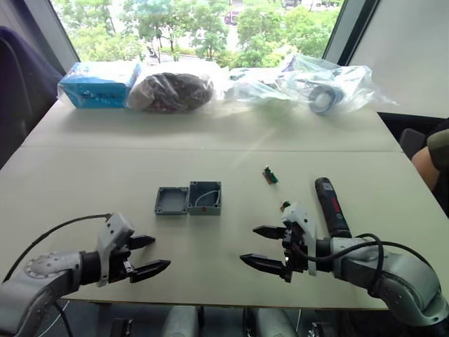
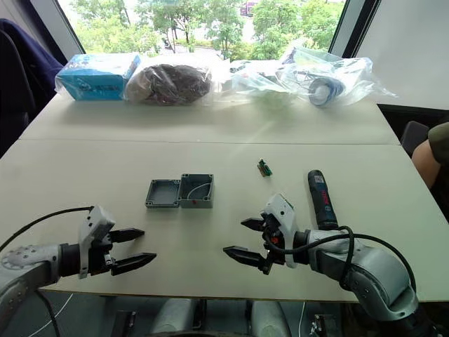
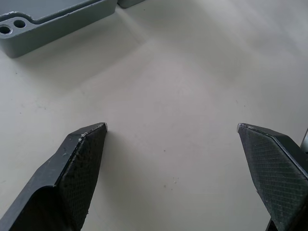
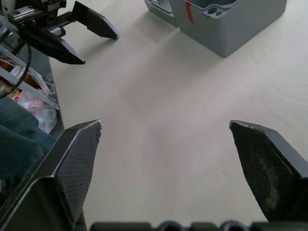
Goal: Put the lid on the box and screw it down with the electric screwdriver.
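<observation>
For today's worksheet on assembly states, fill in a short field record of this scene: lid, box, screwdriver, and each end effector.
lid: flat on the table, beside the box on its left, not fitted
box: open, upright
electric screwdriver: lying on the table, ungrasped
left end effector: open, empty
right end effector: open, empty, beside the screwdriver

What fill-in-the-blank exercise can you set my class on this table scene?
1. The lid lies on the box's ____ side.
2. Both claws, left and right, are ____.
3. The screwdriver lies nearer the ____ claw.
4. The box is ____ on top.

Missing words: left; open; right; open
</observation>
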`<control>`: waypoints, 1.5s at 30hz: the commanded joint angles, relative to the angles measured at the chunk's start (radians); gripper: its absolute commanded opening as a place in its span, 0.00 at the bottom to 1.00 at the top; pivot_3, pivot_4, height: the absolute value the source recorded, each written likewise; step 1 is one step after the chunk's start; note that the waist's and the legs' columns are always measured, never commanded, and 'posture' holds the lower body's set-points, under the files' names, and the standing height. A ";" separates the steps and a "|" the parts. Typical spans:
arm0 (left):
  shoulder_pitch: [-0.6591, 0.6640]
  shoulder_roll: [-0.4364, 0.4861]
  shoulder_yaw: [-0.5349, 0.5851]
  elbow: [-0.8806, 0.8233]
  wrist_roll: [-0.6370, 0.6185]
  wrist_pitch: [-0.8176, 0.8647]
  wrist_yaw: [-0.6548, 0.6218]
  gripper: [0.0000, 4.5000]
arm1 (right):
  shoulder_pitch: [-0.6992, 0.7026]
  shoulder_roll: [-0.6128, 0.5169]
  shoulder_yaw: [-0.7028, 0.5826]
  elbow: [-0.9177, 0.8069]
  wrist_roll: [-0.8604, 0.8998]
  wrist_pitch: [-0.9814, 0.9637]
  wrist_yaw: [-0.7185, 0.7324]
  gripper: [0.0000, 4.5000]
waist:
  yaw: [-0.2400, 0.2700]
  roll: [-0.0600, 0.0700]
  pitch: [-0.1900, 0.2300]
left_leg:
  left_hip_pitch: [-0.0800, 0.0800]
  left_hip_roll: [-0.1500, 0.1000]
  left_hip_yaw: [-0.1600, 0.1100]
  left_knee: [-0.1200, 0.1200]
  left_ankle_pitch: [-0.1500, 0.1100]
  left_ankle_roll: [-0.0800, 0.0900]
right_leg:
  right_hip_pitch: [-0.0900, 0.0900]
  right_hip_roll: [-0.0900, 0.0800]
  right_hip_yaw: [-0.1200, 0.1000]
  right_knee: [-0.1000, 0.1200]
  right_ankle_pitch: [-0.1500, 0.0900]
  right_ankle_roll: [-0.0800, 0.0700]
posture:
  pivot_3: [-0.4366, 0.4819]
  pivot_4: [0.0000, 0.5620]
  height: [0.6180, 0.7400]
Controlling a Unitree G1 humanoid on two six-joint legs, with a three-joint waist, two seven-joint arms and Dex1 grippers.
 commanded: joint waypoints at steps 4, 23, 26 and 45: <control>-0.009 -0.030 -0.008 -0.009 0.027 -0.024 0.033 0.99 | 0.006 0.033 0.004 -0.026 -0.006 -0.030 -0.010 1.00 | 0.002 0.000 0.000 | 0.000 0.000 0.000 0.000 0.000 0.000 | 0.000 0.000 0.000 0.000 0.000 0.000 | 0.48 0.27 1.00; -0.093 -0.088 0.070 0.001 0.056 0.009 0.196 0.99 | -0.045 0.041 -0.001 -0.005 -0.052 -0.033 -0.001 1.00 | 0.002 -0.001 0.000 | 0.000 0.000 0.000 0.001 0.000 0.000 | 0.000 0.000 0.000 0.001 0.000 0.000 | 0.48 0.27 1.00; -0.190 -0.010 0.119 0.018 -0.018 0.073 0.143 0.99 | -0.088 0.052 -0.054 -0.026 0.019 0.017 -0.033 1.00 | 0.001 -0.001 0.000 | 0.000 0.000 0.000 0.001 0.000 0.000 | 0.000 0.000 0.000 0.001 0.000 0.000 | 0.48 0.27 1.00; -1.181 -0.049 -0.772 0.556 0.493 -0.268 -0.509 0.99 | -0.151 0.062 0.029 -0.126 -0.043 0.078 -0.239 1.00 | -0.008 -0.003 0.001 | -0.002 -0.002 0.008 0.003 -0.001 0.003 | -0.005 0.007 0.008 0.003 0.002 0.003 | 0.48 0.27 1.00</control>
